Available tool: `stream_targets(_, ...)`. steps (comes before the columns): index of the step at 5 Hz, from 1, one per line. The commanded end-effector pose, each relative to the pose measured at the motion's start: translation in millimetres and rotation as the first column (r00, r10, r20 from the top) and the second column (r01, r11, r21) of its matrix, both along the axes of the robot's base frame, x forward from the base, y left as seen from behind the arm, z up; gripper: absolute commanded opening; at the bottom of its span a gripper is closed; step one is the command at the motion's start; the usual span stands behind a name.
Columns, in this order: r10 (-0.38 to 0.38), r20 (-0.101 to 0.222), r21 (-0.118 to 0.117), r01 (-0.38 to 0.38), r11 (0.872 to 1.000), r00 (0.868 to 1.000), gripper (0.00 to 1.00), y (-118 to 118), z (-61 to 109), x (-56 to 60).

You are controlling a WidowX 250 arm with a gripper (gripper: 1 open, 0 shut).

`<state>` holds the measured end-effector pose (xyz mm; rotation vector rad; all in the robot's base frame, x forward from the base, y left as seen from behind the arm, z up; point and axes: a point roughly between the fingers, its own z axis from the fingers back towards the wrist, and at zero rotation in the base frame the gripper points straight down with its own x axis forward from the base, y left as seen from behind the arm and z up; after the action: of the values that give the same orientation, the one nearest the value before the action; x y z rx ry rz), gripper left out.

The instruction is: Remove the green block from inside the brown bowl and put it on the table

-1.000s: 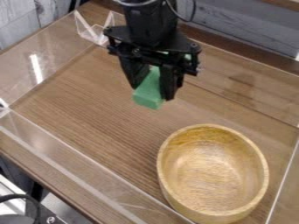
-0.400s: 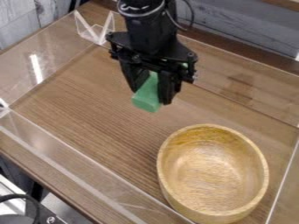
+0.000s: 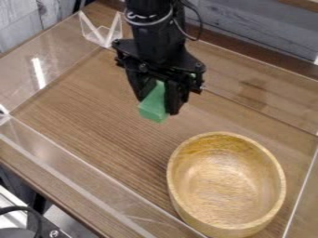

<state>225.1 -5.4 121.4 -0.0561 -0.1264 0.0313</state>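
Note:
My black gripper (image 3: 158,96) hangs over the middle of the table (image 3: 87,112), shut on the green block (image 3: 154,103). The block stands on end between the fingers, tilted a little, its lower end sticking out just above the wood. To the lower right sits the brown bowl (image 3: 228,181), a round tan wooden bowl with a thick rim; nothing lies inside it. The gripper is up and to the left of the bowl, well apart from its rim.
Low clear acrylic walls (image 3: 56,163) edge the tabletop on the left and front. A clear bracket (image 3: 89,30) stands at the back left corner. Grey planks run behind the table. Bare wood lies left of the gripper.
The gripper with the green block has shifted slightly left and lower over the table. The bowl has not moved.

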Motion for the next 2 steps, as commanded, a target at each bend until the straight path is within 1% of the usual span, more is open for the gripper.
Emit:
stream_targets(1, 0.002, 0.026, 0.006, -0.003, 1.000, 1.000, 0.00, 3.2, 3.7, 4.9)
stream_targets(2, -0.001, 0.021, 0.009, 0.001, 1.000, 1.000, 0.00, 3.5, 0.7, 5.3)
